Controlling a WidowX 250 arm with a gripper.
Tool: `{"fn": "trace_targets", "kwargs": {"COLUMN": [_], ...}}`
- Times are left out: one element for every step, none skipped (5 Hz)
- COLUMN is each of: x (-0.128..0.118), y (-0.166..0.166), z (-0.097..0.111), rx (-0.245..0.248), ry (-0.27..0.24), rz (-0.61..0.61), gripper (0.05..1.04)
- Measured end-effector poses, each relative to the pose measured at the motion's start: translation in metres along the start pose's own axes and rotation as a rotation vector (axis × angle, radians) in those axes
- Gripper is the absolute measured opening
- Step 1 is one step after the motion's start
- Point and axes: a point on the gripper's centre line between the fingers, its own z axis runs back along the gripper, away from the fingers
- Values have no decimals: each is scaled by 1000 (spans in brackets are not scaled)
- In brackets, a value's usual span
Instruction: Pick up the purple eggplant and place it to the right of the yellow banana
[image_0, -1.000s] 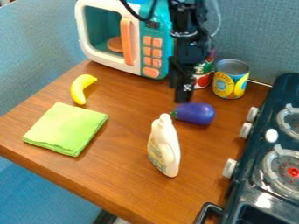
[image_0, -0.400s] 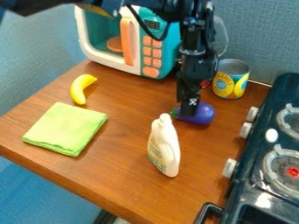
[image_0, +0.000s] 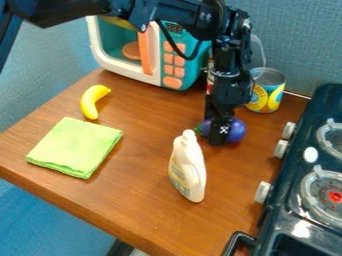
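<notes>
The black gripper (image_0: 219, 140) descends over the purple eggplant (image_0: 238, 131), right of center, apparently within grasp; I can't tell how its jaws stand.

A wooden table (image_0: 137, 200) bears a banana (image_0: 92, 101); green cloth (image_0: 75, 147); white bottle (image_0: 188, 167); seemingly an eggplant (image_0: 238, 131); can (image_0: 270, 96); microwave (image_0: 172, 61).

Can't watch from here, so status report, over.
Gripper low at toy eggplant, covering its middle. Grip unconfirmed. White bottle close by, camera side.
</notes>
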Motion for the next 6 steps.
{"fn": "trace_targets", "kwargs": {"x": [3, 4, 5, -14, -39, -57], "y": [-1, -8, -16, -10, -2, 7], "z": [-2, -3, 2, 27, 38, 36], "rx": [-2, -15, -57, -45, -27, -25], "ry": [-21, -62, -159, -275, -292, -269], "rz": [-4, 0, 38, 188, 370, 529], "gripper": [762, 756, 756, 756, 756, 756]}}
